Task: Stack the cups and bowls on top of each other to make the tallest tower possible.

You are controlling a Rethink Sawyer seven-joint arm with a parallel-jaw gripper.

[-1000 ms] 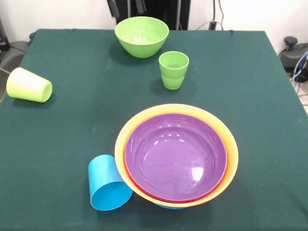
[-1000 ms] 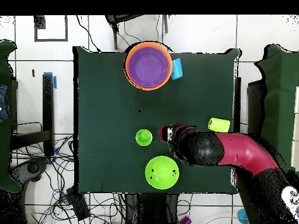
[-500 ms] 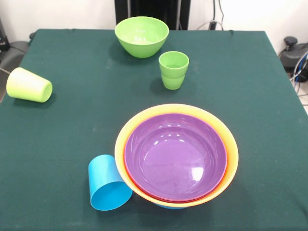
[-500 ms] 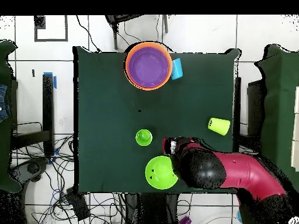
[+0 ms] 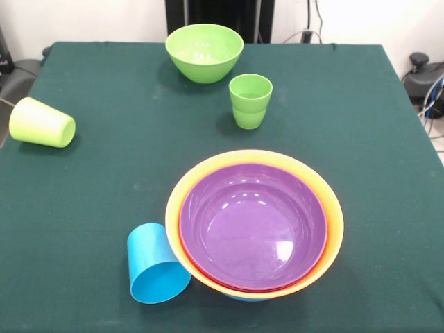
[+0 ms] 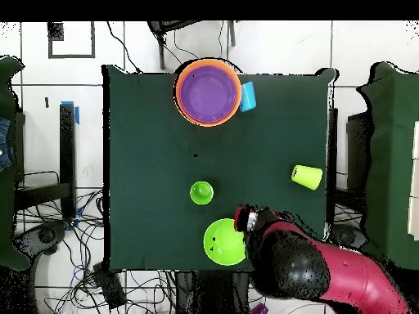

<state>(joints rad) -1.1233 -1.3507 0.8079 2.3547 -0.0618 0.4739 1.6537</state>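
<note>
Tower [image 5: 254, 225] sits near the table's [image 5: 361, 125] front edge: purple bowl [image 5: 253, 225] nested inside, orange rim outermost. Sky blue cup [image 5: 156, 264] lies tipped, touching its side. Yellow-green cup [image 5: 40, 123] lies well apart. Ridged green cup [image 5: 250, 100] upright near green bowl [image 5: 204, 52]. Gripper [image 6: 245, 218] high above the table; finger state can't tell.

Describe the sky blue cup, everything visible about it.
The sky blue cup is a small, glossy, plastic-looking tapered tumbler, plain-walled. It lies tipped on its side on the green tablecloth, its open mouth towards the camera in the front view and its narrower base pointing away. It sits right against the outer orange bowl of the nested stack, apparently touching its rim. Overhead it shows as a blue shape beside that stack. Nothing holds it.
</note>
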